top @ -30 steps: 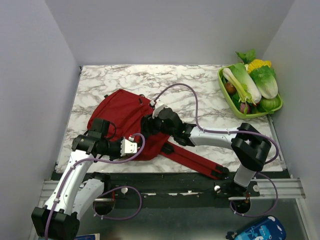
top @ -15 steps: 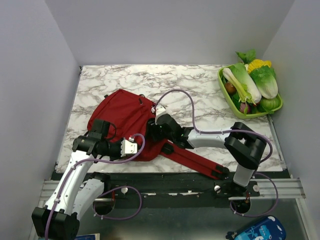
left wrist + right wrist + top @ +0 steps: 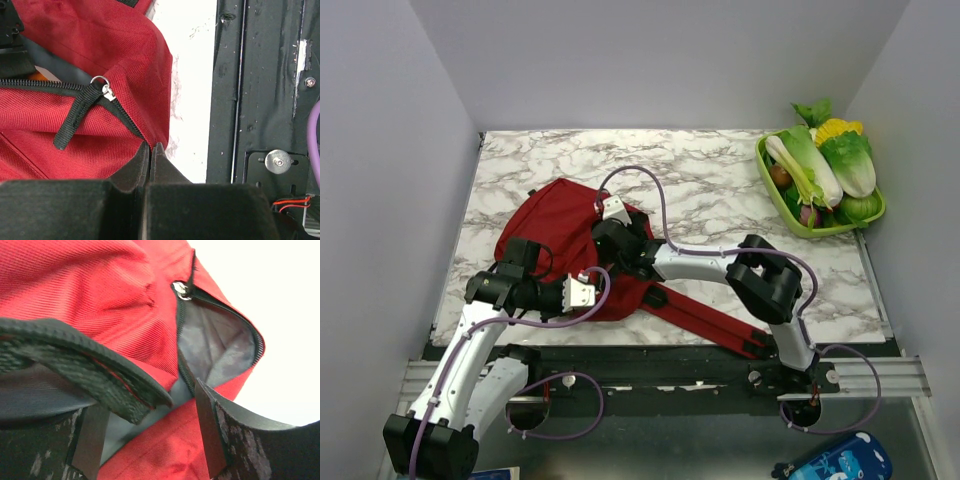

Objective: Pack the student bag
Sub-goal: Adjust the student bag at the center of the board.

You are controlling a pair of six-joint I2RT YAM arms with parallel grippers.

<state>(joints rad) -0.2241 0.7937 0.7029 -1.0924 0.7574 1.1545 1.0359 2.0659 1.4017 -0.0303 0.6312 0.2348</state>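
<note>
The dark red student bag (image 3: 555, 225) lies flat on the left half of the marble table. My left gripper (image 3: 603, 300) is shut on the bag's fabric at its near edge; in the left wrist view (image 3: 150, 150) the tips pinch the cloth just below the end of a zipper with a black webbing pull (image 3: 75, 117). My right gripper (image 3: 608, 248) is open over the middle of the bag. In the right wrist view (image 3: 150, 435) its jaws straddle a black-edged rim of the bag, beside an unzipped opening with grey lining (image 3: 220, 350).
A green basket (image 3: 765, 165) of vegetables stands at the back right. The bag's red shoulder strap (image 3: 710, 320) runs toward the table's near edge. A black rail (image 3: 670, 362) borders the near edge. A blue pouch (image 3: 840, 460) lies below the table at bottom right.
My right gripper has come down toward the bag, turned and opened wider. The left arm and the bag have stayed still.
</note>
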